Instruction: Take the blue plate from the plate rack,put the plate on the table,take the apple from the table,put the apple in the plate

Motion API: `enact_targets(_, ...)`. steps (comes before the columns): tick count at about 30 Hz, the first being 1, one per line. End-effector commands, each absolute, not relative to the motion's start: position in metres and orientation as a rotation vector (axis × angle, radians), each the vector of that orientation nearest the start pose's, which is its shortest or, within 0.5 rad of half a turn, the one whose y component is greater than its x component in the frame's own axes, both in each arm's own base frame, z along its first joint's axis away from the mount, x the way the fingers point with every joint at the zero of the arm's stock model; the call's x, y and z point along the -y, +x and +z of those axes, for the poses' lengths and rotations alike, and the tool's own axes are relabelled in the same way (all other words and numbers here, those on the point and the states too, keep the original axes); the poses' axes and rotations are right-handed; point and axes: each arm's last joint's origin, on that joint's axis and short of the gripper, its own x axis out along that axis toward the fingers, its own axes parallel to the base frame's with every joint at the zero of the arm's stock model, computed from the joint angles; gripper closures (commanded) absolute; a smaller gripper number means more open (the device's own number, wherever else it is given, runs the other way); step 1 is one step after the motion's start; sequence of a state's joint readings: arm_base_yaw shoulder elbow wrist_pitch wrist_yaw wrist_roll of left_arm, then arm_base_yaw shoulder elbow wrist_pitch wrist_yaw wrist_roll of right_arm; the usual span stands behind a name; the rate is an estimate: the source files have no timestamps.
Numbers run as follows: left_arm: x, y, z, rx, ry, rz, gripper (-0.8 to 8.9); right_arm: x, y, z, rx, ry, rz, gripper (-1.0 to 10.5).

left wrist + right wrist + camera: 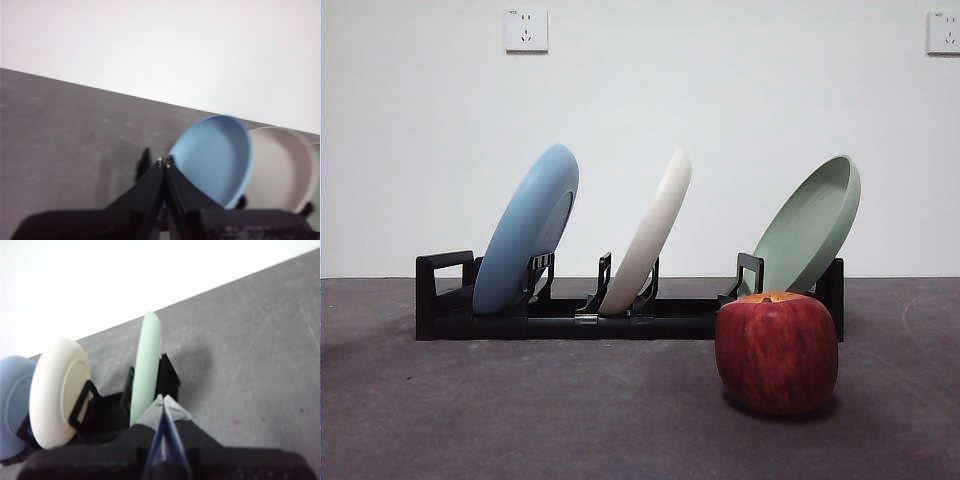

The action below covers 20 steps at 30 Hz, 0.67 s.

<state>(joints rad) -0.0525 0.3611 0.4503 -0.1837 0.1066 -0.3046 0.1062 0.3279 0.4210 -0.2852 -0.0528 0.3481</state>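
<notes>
The blue plate (525, 232) leans in the left slot of the black plate rack (560, 318) on the dark grey table (520, 410). In the left wrist view the blue plate (216, 159) lies just beyond my left gripper (164, 162), whose jaws are shut and hold nothing. The dark-red apple (777, 350) stands on the table in front of the rack's right end. My right gripper (163, 400) is shut and holds nothing, near the pale green plate (146, 374). Neither arm shows in the front view.
A cream-white plate (648, 235) leans in the rack's middle and a pale green plate (808, 228) at its right end. A white wall with two sockets (526, 30) stands behind the table.
</notes>
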Motion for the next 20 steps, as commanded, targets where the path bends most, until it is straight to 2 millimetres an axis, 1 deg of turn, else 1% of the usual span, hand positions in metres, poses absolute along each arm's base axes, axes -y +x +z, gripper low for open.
enact_targets(1,0.011,0.117,0.290,-0.158,-0.308,-0.207,8.19,-0.013,0.108,0.270,-0.236,0.311,0.126,9.6)
enact_targets(4,0.014,0.130,0.311,-0.211,-0.267,-0.295,8.19,-0.015,0.116,0.288,-0.298,0.274,0.140,9.6)
enact_targets(9,0.018,0.153,0.335,-0.337,-0.210,-0.396,8.18,-0.021,0.135,0.316,-0.443,0.189,0.307,9.5)
enact_targets(13,0.021,0.170,0.343,-0.432,-0.203,-0.465,8.14,-0.026,0.153,0.330,-0.516,0.195,0.388,9.4)
enact_targets(15,0.022,0.178,0.344,-0.475,-0.214,-0.479,8.09,-0.027,0.161,0.333,-0.530,0.200,0.403,8.6)
enact_targets(16,0.023,0.181,0.344,-0.495,-0.221,-0.491,7.77,-0.027,0.165,0.335,-0.536,0.200,0.402,7.8)
enact_targets(17,0.024,0.185,0.343,-0.507,-0.226,-0.503,6.94,-0.028,0.167,0.336,-0.540,0.201,0.400,7.0)
enact_targets(19,0.026,0.190,0.341,-0.523,-0.234,-0.533,4.70,-0.028,0.172,0.336,-0.549,0.204,0.399,5.5)
enact_targets(20,0.028,0.194,0.339,-0.537,-0.238,-0.549,4.05,-0.028,0.174,0.335,-0.556,0.205,0.398,5.0)
